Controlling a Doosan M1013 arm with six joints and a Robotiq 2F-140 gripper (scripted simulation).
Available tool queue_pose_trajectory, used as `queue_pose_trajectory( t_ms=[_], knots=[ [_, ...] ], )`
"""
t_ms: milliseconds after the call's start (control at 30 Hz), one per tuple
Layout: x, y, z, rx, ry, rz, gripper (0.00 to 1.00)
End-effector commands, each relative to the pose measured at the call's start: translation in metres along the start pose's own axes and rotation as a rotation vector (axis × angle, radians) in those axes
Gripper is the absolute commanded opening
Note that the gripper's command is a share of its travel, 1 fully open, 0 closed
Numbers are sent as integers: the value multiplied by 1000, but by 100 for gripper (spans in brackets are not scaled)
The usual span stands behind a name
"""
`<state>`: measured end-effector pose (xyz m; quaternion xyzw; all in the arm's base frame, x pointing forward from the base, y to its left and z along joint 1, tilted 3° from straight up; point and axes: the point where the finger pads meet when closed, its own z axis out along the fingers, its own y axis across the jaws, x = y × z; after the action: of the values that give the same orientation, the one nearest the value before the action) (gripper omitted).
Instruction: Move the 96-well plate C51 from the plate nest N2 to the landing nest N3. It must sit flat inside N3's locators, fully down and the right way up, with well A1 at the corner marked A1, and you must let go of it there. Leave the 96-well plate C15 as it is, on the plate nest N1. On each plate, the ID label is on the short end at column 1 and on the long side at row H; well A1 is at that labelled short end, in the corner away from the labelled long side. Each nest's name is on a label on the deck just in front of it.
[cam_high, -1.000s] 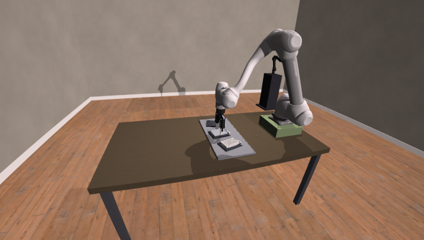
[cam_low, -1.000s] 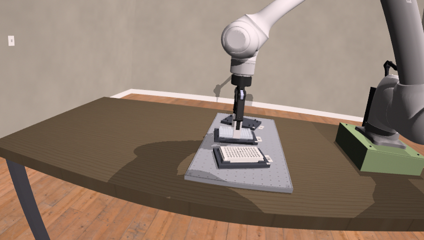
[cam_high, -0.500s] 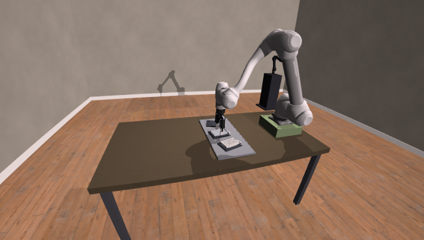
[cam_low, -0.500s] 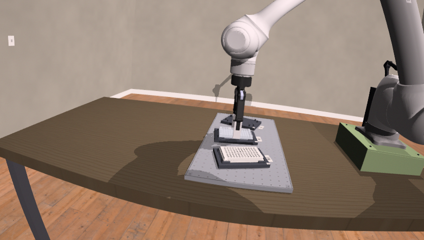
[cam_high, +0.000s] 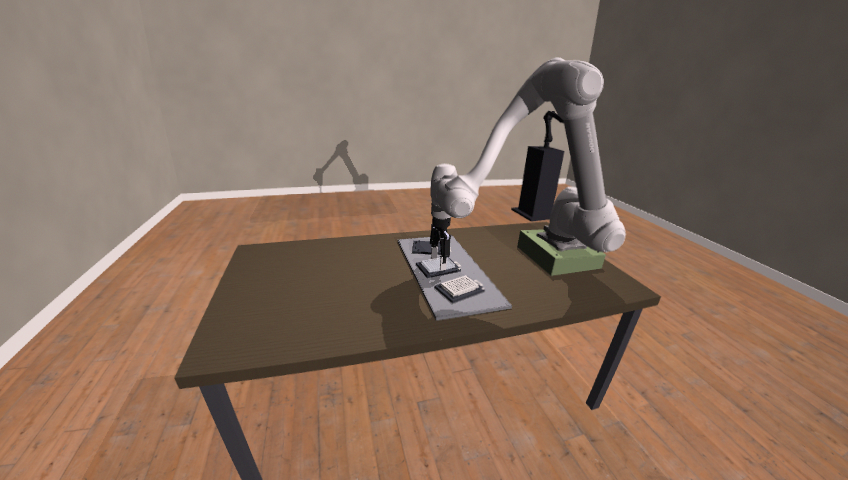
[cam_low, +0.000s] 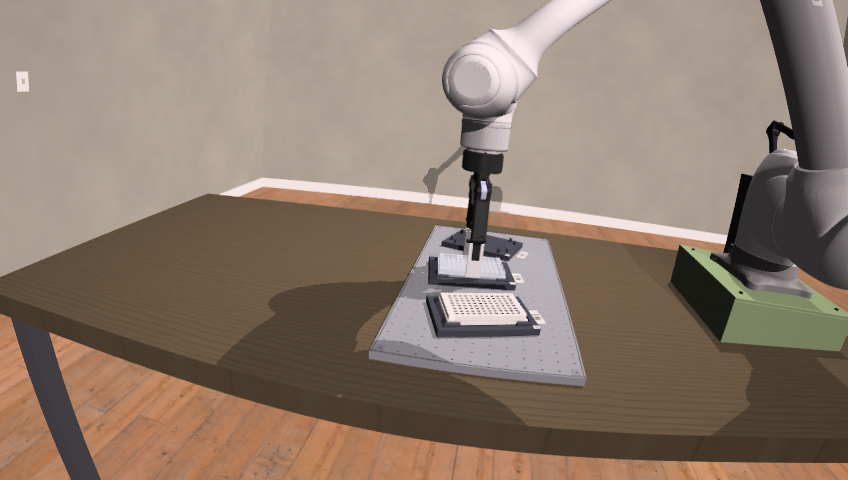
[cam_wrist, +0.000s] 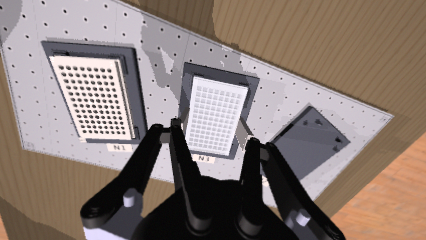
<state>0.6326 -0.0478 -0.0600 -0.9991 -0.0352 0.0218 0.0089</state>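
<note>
The table (cam_high: 309, 309) is a rectangular slab of dark, striped wood grain on dark angled legs. On it lies a flat, pale grey perforated deck (cam_low: 523, 350), a long rectangle dotted with a regular grid of small holes; this deck is the landmark for all positions below. Beside the deck, on the table, a green block-shaped pedestal (cam_low: 702, 297) carries the smooth white arm (cam_high: 511, 118).

Three dark, shallow rectangular nests stand in a row along the deck. The nest N1 (cam_wrist: 137, 95) at one end holds plate C15 (cam_wrist: 95, 97), a cream plate with round dark wells. The middle nest N3 (cam_wrist: 252, 82) holds plate C51 (cam_wrist: 216, 115), a white plate with a fine square grid. The nest N2 (cam_wrist: 310, 140) at the other end has a flat dark floor with small raised locators.

The black tool (cam_wrist: 212, 137) stands vertically over the middle of the deck, its two fingers pinching plate C51 across its long sides. Whether the plate's underside touches N3 cannot be determined.
</note>
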Motion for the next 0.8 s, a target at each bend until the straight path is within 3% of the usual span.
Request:
queue_pose_trajectory(
  t_ms=[0, 300, 333, 767],
  knots=[
    [-1, -4, 2, 2, -2, -1, 0],
    [-1, -4, 2, 2, -2, -1, 0],
    [-1, -4, 2, 2, -2, -1, 66],
    [-1, -4, 2, 2, -2, -1, 66]
  ],
)
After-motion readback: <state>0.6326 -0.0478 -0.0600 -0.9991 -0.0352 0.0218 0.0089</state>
